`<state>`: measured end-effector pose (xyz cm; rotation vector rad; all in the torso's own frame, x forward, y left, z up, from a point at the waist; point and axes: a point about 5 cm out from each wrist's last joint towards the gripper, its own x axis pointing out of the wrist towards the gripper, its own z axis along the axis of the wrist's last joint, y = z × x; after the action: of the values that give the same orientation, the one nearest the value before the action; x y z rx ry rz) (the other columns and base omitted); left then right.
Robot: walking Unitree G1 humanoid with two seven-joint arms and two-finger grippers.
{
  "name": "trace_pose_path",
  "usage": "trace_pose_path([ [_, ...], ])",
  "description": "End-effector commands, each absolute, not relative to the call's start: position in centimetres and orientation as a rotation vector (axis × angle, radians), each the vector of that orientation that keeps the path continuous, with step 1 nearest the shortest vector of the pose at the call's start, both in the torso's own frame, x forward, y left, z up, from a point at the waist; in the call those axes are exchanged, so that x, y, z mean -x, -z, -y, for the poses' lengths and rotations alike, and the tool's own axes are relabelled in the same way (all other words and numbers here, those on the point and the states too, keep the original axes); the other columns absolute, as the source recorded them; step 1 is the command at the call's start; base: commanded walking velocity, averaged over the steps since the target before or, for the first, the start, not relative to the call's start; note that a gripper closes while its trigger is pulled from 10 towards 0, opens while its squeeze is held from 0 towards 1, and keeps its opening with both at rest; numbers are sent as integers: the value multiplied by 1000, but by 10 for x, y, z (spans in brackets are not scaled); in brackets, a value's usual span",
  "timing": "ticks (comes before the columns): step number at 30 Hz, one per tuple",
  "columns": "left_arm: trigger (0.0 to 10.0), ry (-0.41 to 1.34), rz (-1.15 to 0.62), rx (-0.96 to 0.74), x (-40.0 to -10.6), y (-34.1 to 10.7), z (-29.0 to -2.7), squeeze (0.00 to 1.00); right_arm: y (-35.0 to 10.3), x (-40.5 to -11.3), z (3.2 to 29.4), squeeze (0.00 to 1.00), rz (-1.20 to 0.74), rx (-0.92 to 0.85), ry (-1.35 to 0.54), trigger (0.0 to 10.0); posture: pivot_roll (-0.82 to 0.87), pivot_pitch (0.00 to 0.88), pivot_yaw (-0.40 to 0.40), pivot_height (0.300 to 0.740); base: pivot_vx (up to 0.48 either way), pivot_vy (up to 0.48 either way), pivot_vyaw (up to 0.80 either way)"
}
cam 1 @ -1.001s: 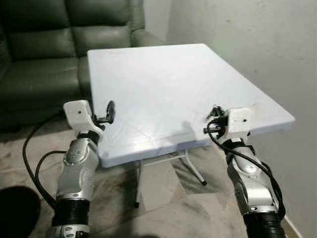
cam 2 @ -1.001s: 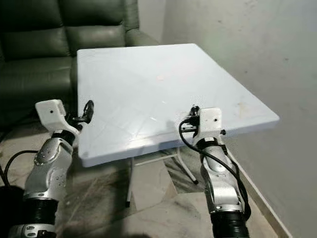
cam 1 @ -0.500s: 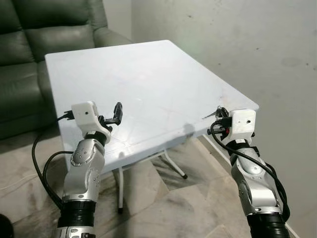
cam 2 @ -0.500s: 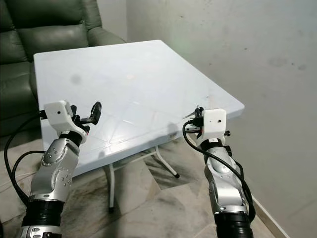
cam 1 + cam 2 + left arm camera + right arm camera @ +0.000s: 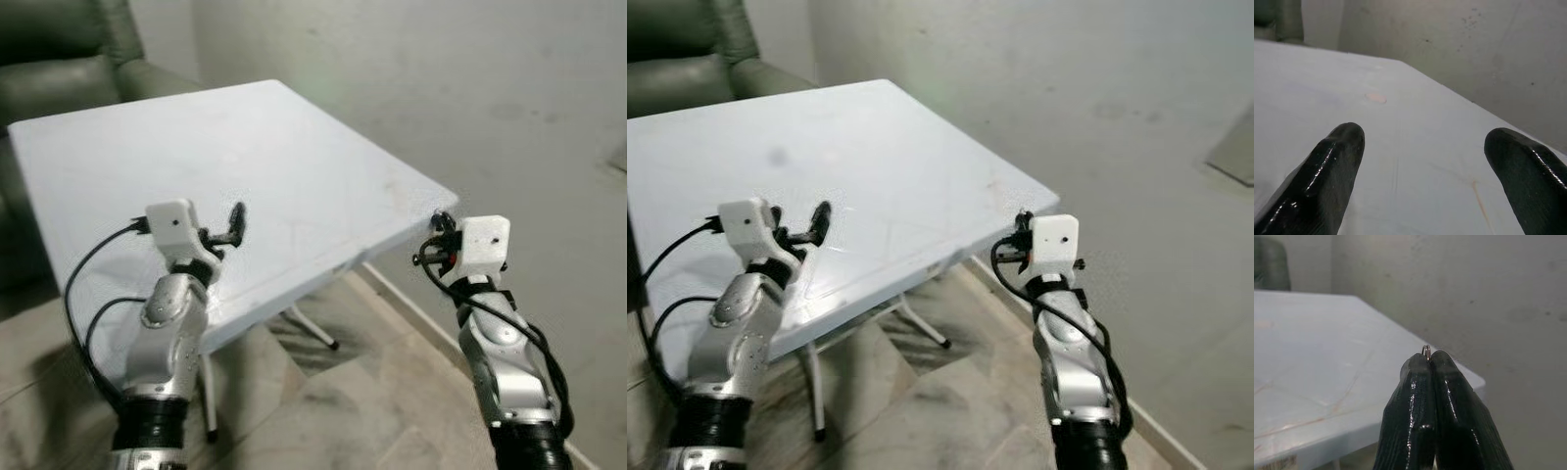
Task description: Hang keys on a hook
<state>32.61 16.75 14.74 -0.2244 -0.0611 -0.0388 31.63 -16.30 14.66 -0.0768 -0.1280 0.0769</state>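
Observation:
My right gripper (image 5: 438, 231) is held up just past the near right corner of the white table (image 5: 294, 166). It is shut, and in the right wrist view a small metal key ring (image 5: 1426, 350) peeks out at the tips of its pressed-together fingers (image 5: 1415, 396). The keys themselves are hidden. My left gripper (image 5: 235, 223) hovers over the table's near edge. It is open, its two black fingers (image 5: 1337, 161) wide apart above the bare tabletop with nothing between them.
A dark green sofa (image 5: 59, 59) stands behind the table at the far left. A plain grey wall (image 5: 441, 78) runs along the right side. The table's folding legs (image 5: 309, 328) stand on a marbled floor (image 5: 382, 392) in front of me.
The whole view has swung to the right, so the table and sofa sit further left in the picture and more wall shows. Both arms have swung along with it.

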Motion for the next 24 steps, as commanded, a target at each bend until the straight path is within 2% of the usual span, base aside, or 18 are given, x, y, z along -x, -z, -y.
trace_pose_path([
  [1,10000,71,68,221,-328,-152,-156,0,-151,-317,170,0,141,76,-47,10000,17,0,-38,740,0,0,-769],
  [16,10000,99,64,186,-326,-153,-150,0,-152,-316,172,0,144,81,-40,10000,14,26,-33,740,0,0,-768],
  [24,10000,206,42,149,-322,-150,-136,0,-149,-315,173,0,132,124,-103,10000,4,39,-23,740,0,0,-769],
])
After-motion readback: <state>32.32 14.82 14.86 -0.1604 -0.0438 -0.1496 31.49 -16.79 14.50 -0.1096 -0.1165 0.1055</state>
